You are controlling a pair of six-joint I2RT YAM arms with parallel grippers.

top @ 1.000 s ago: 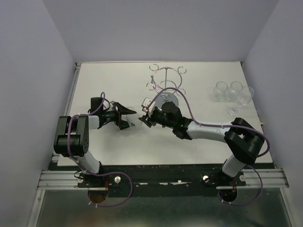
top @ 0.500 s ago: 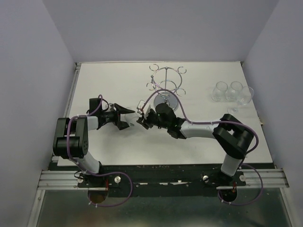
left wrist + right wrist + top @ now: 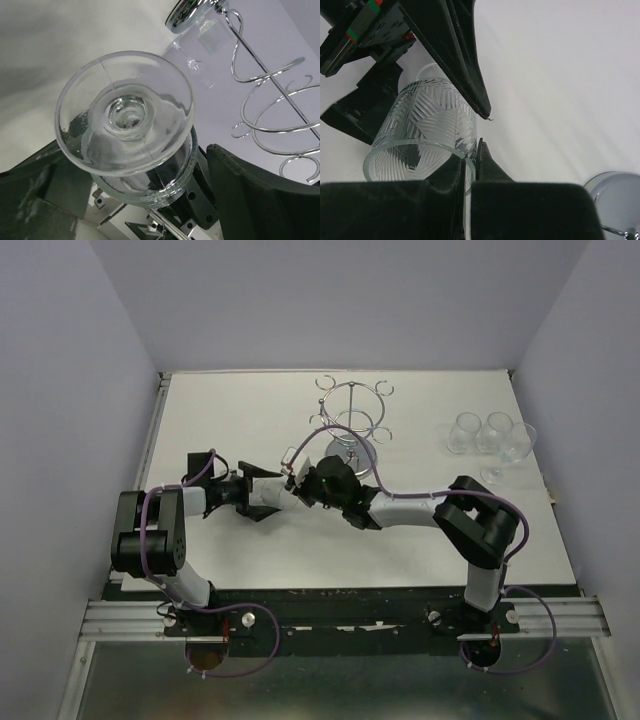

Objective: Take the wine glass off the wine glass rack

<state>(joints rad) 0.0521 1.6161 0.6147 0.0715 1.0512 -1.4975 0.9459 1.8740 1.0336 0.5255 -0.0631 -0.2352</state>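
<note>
The wine glass [image 3: 270,493], clear with a cut leaf pattern on its bowl, lies between my two grippers left of the table's middle. My left gripper [image 3: 258,496] stands open around it; in the left wrist view the glass [image 3: 125,115] shows its round foot, and a gap separates the bowl from the right finger [image 3: 250,195]. My right gripper [image 3: 473,157] is shut on the bowl's rim, the glass wall [image 3: 425,135] pinched between its fingers. The wine glass rack [image 3: 352,422], chrome wire on a round mirrored base, stands behind with no glass on it.
Three more clear glasses [image 3: 490,435] stand together at the right side of the table. The rack's wire loops [image 3: 272,112] lie close to the right of my left gripper. Its mirrored base [image 3: 615,197] is at the right wrist view's lower right corner.
My right arm has reached left to the glass and its jaws have closed on the rim. My left gripper's jaws have spread wider around the glass.
</note>
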